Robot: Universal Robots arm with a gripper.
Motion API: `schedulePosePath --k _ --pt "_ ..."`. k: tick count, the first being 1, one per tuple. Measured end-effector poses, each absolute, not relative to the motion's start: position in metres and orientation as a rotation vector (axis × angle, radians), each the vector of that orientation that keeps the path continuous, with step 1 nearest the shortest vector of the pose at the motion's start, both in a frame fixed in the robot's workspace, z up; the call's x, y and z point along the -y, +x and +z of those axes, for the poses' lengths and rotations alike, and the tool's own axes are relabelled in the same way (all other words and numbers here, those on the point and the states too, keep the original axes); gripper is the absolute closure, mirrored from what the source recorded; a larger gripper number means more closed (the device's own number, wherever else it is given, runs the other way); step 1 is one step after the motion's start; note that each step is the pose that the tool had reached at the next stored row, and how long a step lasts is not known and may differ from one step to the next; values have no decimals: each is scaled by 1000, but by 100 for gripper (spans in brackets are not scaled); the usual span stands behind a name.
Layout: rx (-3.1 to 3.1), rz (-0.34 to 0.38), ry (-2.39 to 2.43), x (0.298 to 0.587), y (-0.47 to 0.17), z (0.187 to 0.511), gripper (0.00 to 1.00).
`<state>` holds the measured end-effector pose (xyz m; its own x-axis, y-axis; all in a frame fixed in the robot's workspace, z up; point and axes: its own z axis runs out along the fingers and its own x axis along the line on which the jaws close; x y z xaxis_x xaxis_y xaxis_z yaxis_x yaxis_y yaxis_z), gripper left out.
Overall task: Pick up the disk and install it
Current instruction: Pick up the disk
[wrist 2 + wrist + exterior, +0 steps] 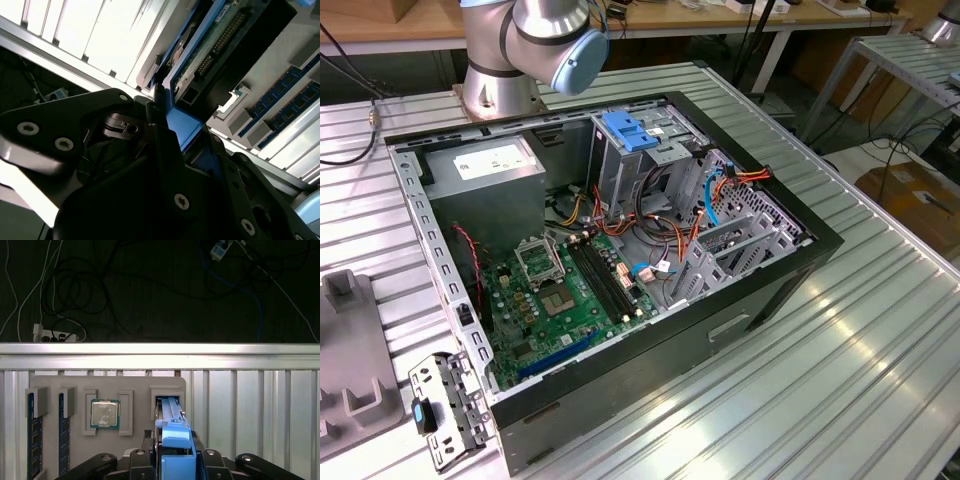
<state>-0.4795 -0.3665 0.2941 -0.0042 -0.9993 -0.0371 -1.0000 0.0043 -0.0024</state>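
Gripper [175,460] closed on the disk [175,437] by its blue carrier, at the grey tray [135,385] slot. Pick-up under way; install not done. Exterior view: computer case [620,395] open, drive cage [610,180] at its 12 o'clock

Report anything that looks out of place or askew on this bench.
One thing: the hinged metal slot latch with a blue tab is swung open at the edge of the open case, at the exterior view's lower left. The disk sits straight in the pincer.
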Motion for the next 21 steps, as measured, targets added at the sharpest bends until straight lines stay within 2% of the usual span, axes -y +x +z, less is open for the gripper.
schedulePosePath --k 21 --pt "-2223 38 -2179 367 -480 295 63"
